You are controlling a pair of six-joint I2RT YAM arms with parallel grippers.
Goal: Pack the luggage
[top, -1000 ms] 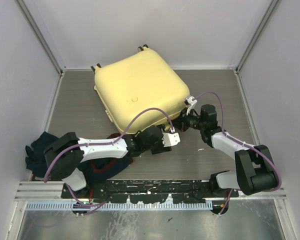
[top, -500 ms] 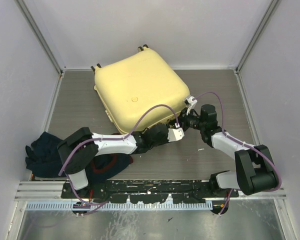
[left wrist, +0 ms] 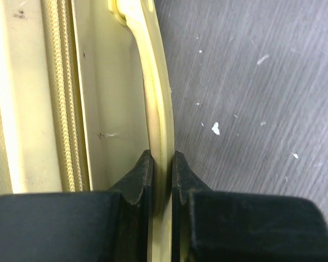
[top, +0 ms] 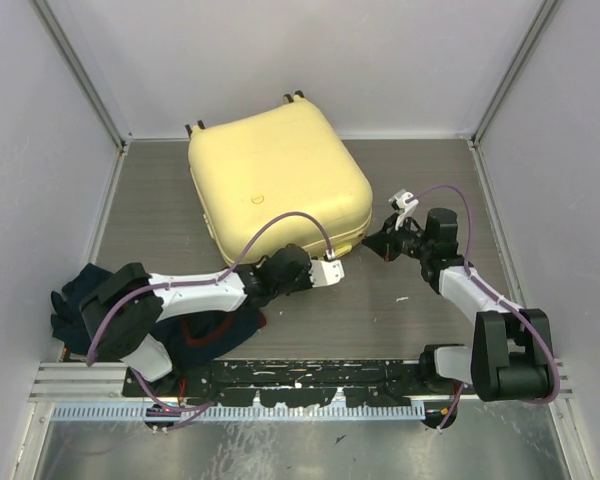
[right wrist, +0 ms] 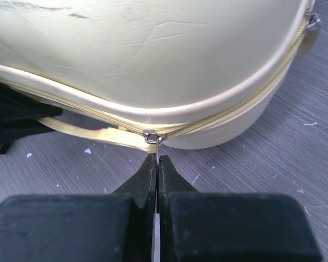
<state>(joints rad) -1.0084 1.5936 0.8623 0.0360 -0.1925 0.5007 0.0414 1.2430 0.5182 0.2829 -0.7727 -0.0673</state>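
Luggage (top: 275,180) edge: left pincer (left wrist: 162,158) clamps handle (left wrist: 153,82); right pincer (right wrist: 156,161) nips zipper pull (right wrist: 152,136).

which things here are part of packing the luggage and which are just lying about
In the job: luggage, closed; its handle, pinched by the left gripper; its zipper pull, pinched by the right gripper.
Lying about: heap of dark clothes beside the left arm's base, untouched, maybe still to pack; white scrap on the table.

The right fingers (right wrist: 145,180) pinch together on the zipper pull (right wrist: 152,138) at their tips; the luggage (right wrist: 153,54) curves beyond them, its yellow handle (right wrist: 93,132) ahead-left, grey counter (right wrist: 251,164) beneath.
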